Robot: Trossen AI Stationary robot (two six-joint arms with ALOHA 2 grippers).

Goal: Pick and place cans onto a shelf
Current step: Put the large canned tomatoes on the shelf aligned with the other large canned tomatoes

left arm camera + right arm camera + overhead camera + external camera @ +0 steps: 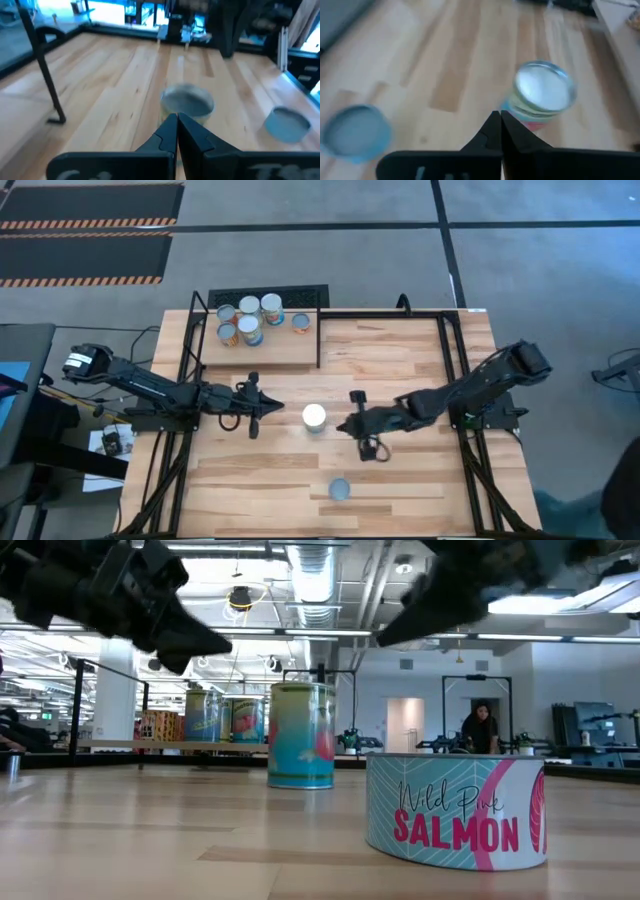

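Beyond the planked table (400, 480) I see an open hall with ceiling lights and ducts, and a person (482, 728) far back in the low view. On my table, the shelf (290, 348) sits at the far edge, well behind the left pincer, a pale board edged with black rods. Five cans (250, 318) are clustered on its far corner, close together; in the low view they show as a small group beyond the upright tin.

My left arm (150, 388) reaches in from the left side, and the left pincer (268, 408) has its fingers pressed together, tips meeting in its wrist view. Just ahead of those tips stands a tall can (314, 418) with a bright top and a blue and yellow label, upright, not touching the fingers.

My right arm (480, 385) comes in from the right side. The right pincer (345, 426) is also closed, fingertips together, and the same tall can stands just in front of it, so it lies between the two pincers, apart from both.

A short flat tin (340, 489) labelled salmon rests nearer the front edge, off to the side of the right pincer and well apart from the left one.
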